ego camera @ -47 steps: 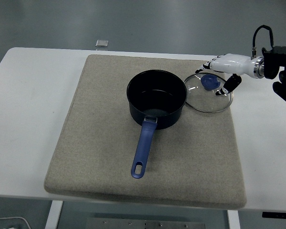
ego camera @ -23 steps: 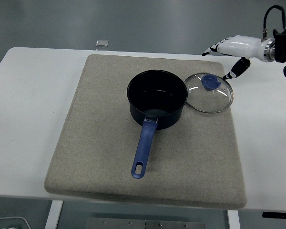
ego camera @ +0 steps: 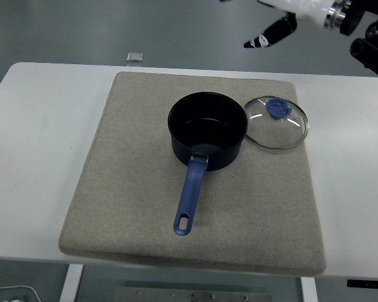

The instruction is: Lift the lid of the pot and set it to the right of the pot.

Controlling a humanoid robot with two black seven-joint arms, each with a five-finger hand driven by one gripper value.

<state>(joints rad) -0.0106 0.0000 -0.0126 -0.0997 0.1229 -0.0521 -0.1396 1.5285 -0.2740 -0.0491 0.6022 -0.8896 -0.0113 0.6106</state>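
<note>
right hand (ego camera: 283, 19): way up in the top right corner, mostly cropped by the top edge. You can see a white palm section and a dark finger with a white tip pointing down-left. It's got nothing in it, fingers look loose and let go rather than curled around anything. It sits above the far edge of the table, not over the mat.

right arm (ego camera: 365, 28): black wrist and forearm bits coming in from the right edge at the top, with a silver ring where the white hand shell starts.

left arm: can't see it anywhere in the head view.

pot (ego camera: 208, 130): dark blue saucepan standing upright near the middle of the mat, no lid on it. Looks empty to me, just the shiny dark bottom showing.

pot handle (ego camera: 189, 198): blue, sticks out toward the near edge of the table, leaning slightly left, with a hang hole at the end.

pot lid (ego camera: 276, 123): glass with a metal rim, lying flat on the mat just to the right of the pot, its rim pretty much touching the pot's side. Blue knob (ego camera: 278, 108) faces up. It's well apart from the hand, which is up and beyond it.

mat (ego camera: 126, 207): beige fabric pad covering most of the white table (ego camera: 31, 157).

small grey thing (ego camera: 135, 57): past the table's far edge, too tiny to tell what it is.
</note>
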